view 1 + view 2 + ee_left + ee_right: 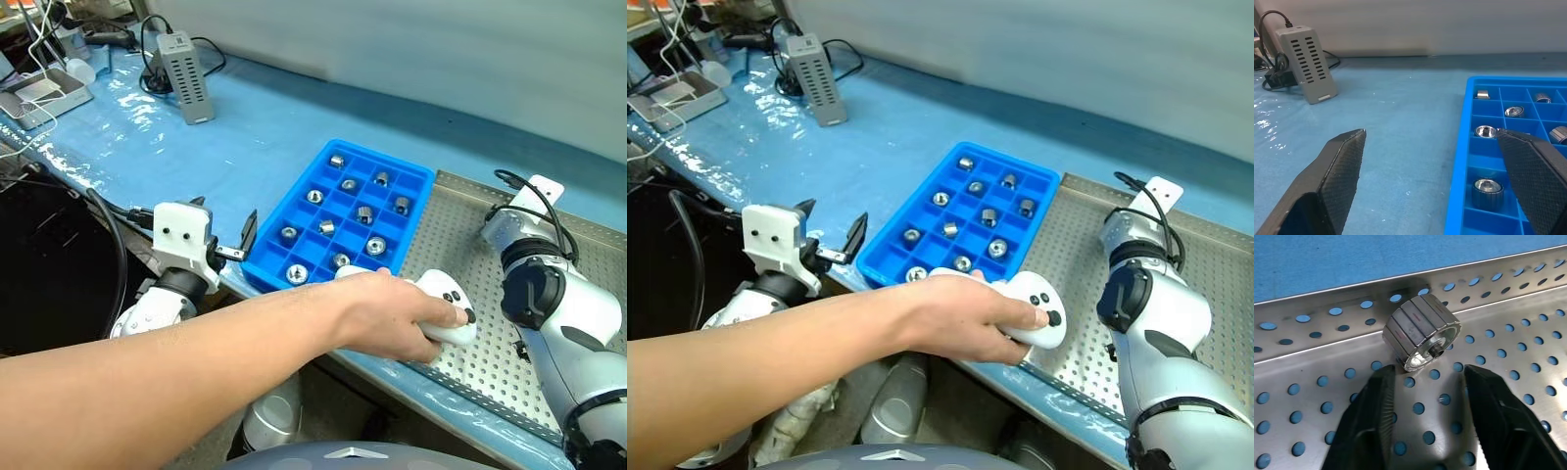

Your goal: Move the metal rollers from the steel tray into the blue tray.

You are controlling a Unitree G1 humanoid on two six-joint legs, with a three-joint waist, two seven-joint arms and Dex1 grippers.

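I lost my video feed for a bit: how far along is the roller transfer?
Done: about ten metal rollers sit in the blue tray, one per compartment. In hand: nothing gripped; the right gripper hovers just short of one roller lying by the steel tray rim. The left gripper waits open beside the blue tray. A person's hand holds a white controller nearby.

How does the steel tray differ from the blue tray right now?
The steel tray is bare grey metal with a floor full of holes; the blue tray is plastic, split into square compartments. The blue tray holds many rollers, one per cell; on the steel tray one roller lies on its side near the rim, just ahead of the right gripper. Both lie flat, side by side on the bench.
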